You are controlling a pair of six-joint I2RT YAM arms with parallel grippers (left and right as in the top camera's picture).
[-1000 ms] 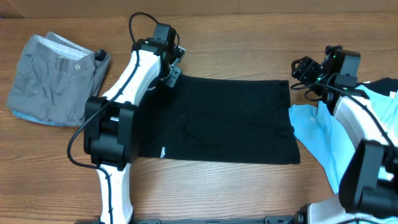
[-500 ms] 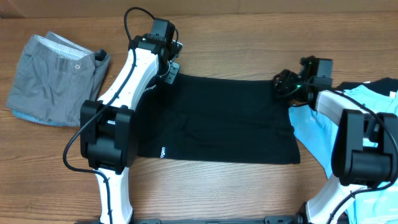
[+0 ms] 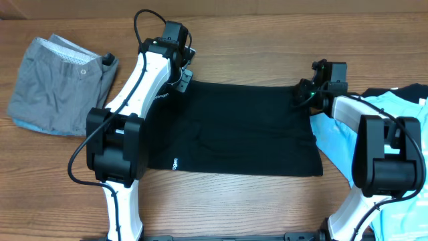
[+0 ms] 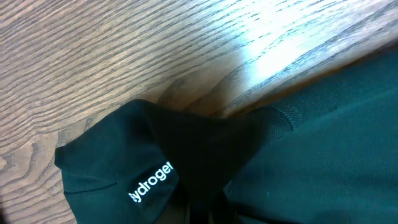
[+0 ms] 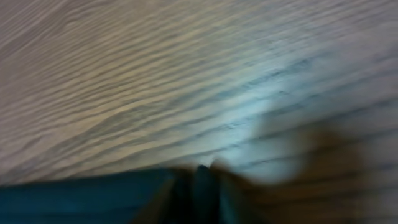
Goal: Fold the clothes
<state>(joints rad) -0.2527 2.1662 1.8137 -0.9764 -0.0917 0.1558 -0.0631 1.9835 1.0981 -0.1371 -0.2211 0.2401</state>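
Left end effector (image 3: 184, 77) pinches black cloth (image 3: 244, 127) corner. Right end effector (image 3: 303, 93) at other corner, cannot tell grip, too blurry. One corner may slip, fold goes crooked.

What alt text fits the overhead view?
A black garment lies flat on a wooden table, the left gripper at its top-left corner and the right gripper at its top-right. Folded grey shorts sit far left; a light blue garment lies at right.
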